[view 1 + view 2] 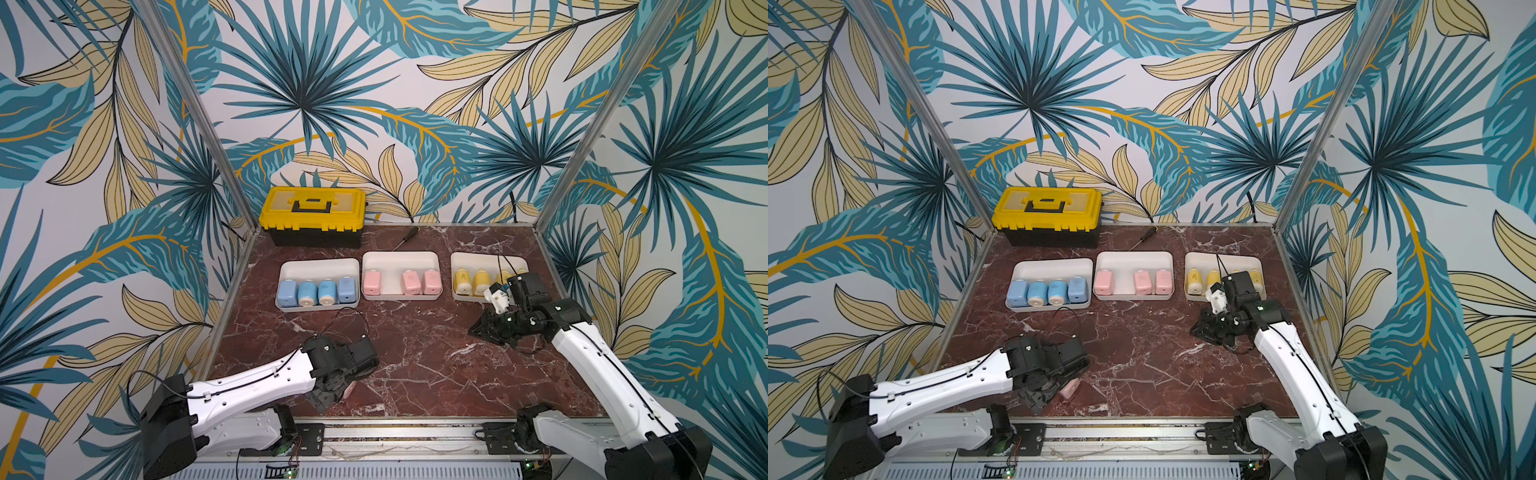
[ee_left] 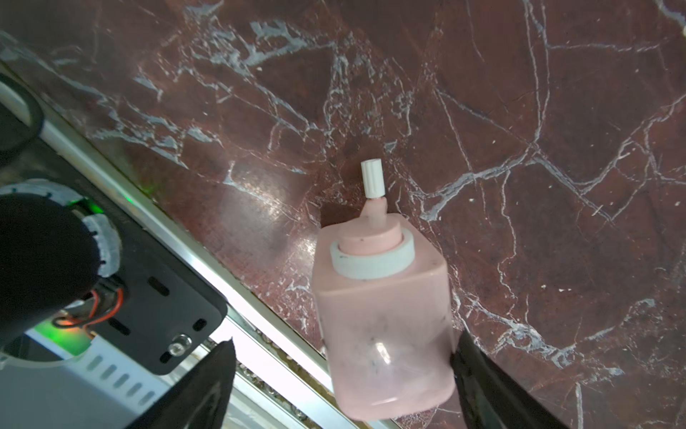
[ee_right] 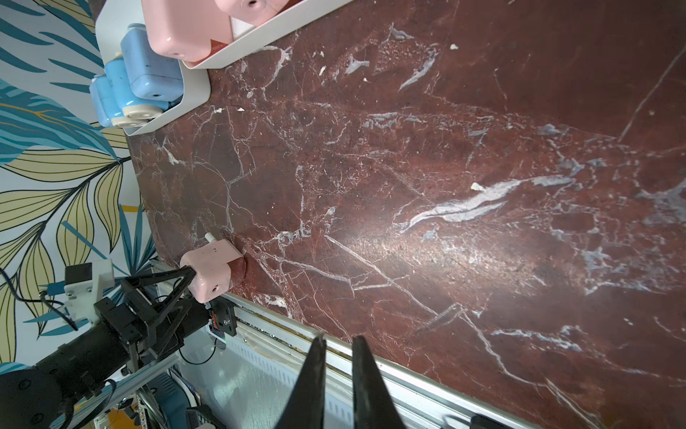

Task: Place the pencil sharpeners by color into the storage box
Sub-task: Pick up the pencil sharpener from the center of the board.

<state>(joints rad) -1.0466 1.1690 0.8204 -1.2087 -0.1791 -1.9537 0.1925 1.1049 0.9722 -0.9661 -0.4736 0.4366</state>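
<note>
A pink pencil sharpener (image 2: 382,319) lies on the marble near the table's front edge, also seen in both top views (image 1: 350,388) (image 1: 1069,388). My left gripper (image 2: 345,338) is open around it; one finger touches its side and the other stands apart. Three white storage box trays stand in a row at the back. The left one (image 1: 318,266) holds several blue sharpeners (image 1: 318,292), the middle one (image 1: 399,257) three pink sharpeners (image 1: 411,282), and the right one (image 1: 478,257) yellow sharpeners (image 1: 471,280). My right gripper (image 1: 473,330) (image 3: 337,340) is part open and empty, in front of the yellow tray.
A yellow and black toolbox (image 1: 312,216) sits closed at the back left. A screwdriver (image 1: 405,239) lies behind the pink tray. A metal rail (image 1: 415,432) runs along the table's front edge. Frame posts stand at the back corners.
</note>
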